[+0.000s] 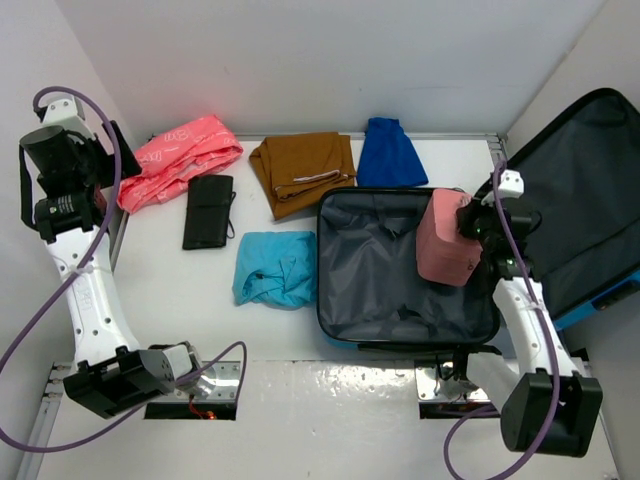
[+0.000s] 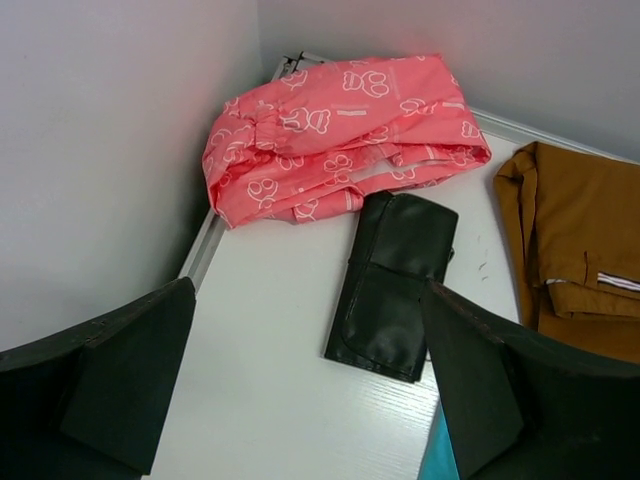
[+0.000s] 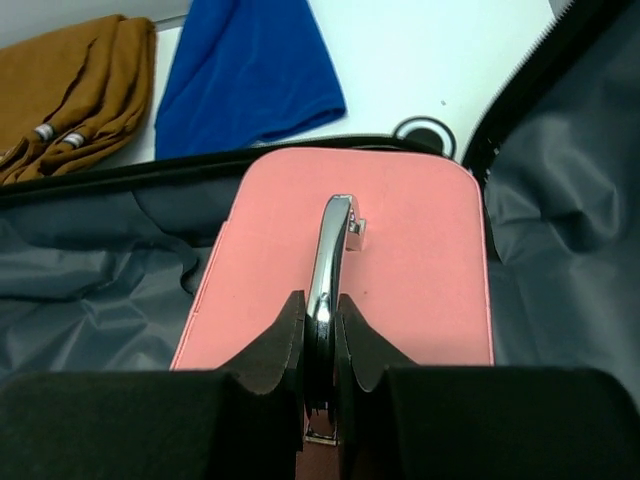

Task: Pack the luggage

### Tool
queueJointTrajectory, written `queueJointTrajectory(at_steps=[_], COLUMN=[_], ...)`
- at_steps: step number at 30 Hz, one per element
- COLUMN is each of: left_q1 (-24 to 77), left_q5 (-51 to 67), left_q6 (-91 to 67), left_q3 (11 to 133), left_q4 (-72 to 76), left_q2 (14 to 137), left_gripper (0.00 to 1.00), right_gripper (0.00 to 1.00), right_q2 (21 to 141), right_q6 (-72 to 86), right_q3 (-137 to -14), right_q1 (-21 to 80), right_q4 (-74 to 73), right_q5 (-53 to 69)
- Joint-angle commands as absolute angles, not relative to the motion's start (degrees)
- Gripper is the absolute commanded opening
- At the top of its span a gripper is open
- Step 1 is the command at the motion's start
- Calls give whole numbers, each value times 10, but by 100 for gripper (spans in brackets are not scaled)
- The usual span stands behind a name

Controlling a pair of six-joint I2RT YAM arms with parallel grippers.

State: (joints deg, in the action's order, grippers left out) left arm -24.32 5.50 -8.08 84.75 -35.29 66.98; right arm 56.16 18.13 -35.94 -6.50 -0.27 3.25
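White tabletop (image 1: 200,300), walled on three sides.
Item: suitcase (image 1: 370,285), laid open at centre right of the overhead view, grey lining upward.
Item: pink case (image 1: 445,240), carried by its metal handle (image 3: 328,240), on which the right gripper (image 3: 318,322) is clenched. The case is hung over the right part of the lining, long axis running top to bottom of the frame. Contact with the lining cannot be told.
Item: left gripper (image 2: 305,345), released wide, held at upper left to the left of a black pouch (image 2: 395,285), well apart from the suitcase.
Note: the lining lies directly below the load and the right arm is nearer, so lowering is judged sufficient.
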Motion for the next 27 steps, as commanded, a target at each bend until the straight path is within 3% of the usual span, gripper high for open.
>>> queueJointTrajectory(at_steps=[1, 11, 12, 13, 15, 17, 20, 27], left_q1=[-238, -233, -233, -228, -222, -217, -206, -162], left_q5=[51, 46, 46, 40, 40, 35, 30, 61], left_q6=[-78, -73, -73, -73, -73, -73, -73, -67], left_q3=[839, 829, 829, 824, 824, 818, 818, 807], left_q4=[-329, -323, -323, -323, -323, -323, -323, -318], left_q2=[669, 669, 669, 669, 669, 669, 669, 674], left_gripper=[100, 100, 100, 100, 100, 100, 100, 100], right_gripper=[0, 0, 4, 16, 30, 40, 46, 46], right_q2=[565, 526, 518, 512, 505, 493, 474, 466], right_q6=[114, -35, -39, -52, -56, -58, -41, 15], right_q3=[-331, -285, -282, -273, -270, -272, -288, -346], right_q1=[-69, -69, -71, -68, -67, -69, -69, -69], right_q4=[76, 35, 32, 26, 4, -15, -32, -107], right_q5=[110, 134, 131, 130, 129, 140, 167, 252])
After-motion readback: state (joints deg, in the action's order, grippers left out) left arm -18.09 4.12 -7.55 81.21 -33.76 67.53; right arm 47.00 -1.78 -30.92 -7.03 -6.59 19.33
